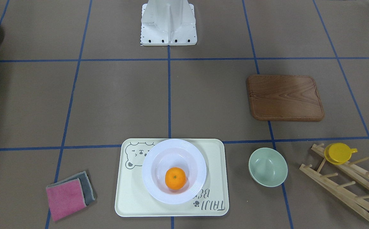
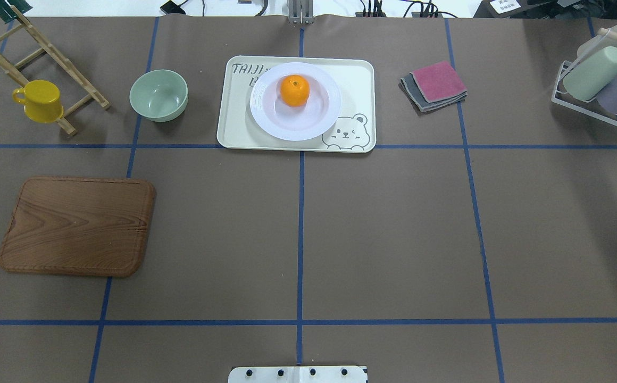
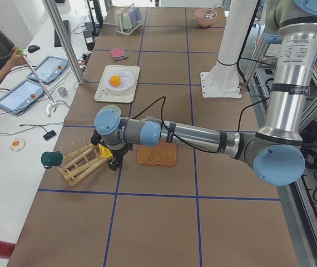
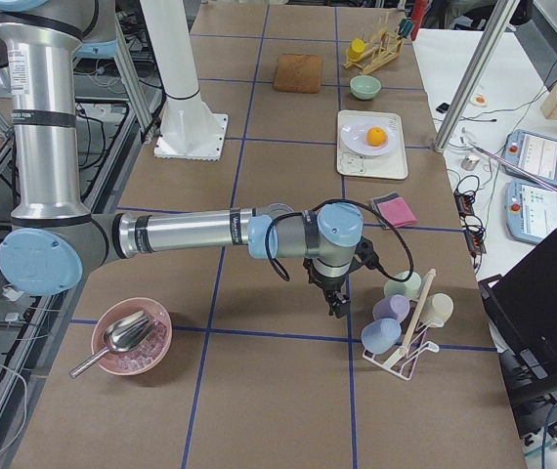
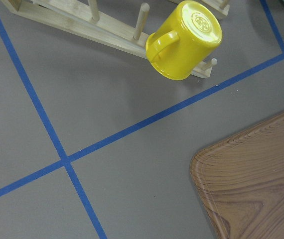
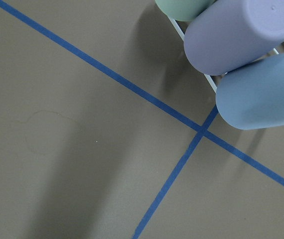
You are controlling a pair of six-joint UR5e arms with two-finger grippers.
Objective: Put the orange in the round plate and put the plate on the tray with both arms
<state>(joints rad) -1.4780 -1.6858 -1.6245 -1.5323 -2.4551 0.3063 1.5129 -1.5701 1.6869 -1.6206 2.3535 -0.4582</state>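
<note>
High over the left end of the brown paper-covered bench [image 2: 393, 239], which is crossed by blue tape lines, the left arm's black fingers [image 3: 114, 163] point downward between the pale wooden peg rack [image 1: 340, 187] and the brown wood-grain board with rounded corners [image 1: 284, 98]. Only the side view shows them, so I cannot tell whether they are spread or pressed together; nothing is seen in them. The right arm's black fingers [image 4: 339, 308] hang tip-down at the opposite end, near the smooth pastel tumblers [image 6: 236, 35] lying on their sides, and their gap cannot be judged either. The small round bright orange fruit [image 1: 175, 178] sits in the hollow of the glossy white round plate with a ridged rim [image 1: 152, 187]. That plate rests on the cream rectangular tray with rounded corners [image 1: 130, 203], covering part of its grey bear drawing and lettering. A smooth pale green bowl [image 1: 268, 167] stands just beside the tray on the robot's left, and a glossy yellow handled cup [image 5: 184, 40] hangs tilted on a peg of the rack. Folded pink and grey cloths [image 1: 65, 198] lie on the tray's other side. The silver-grey left arm [image 3: 197, 135] and right arm [image 4: 181, 233], both with light blue joint caps, each stretch a forearm level and high over the bench, wrist bent down.
</note>
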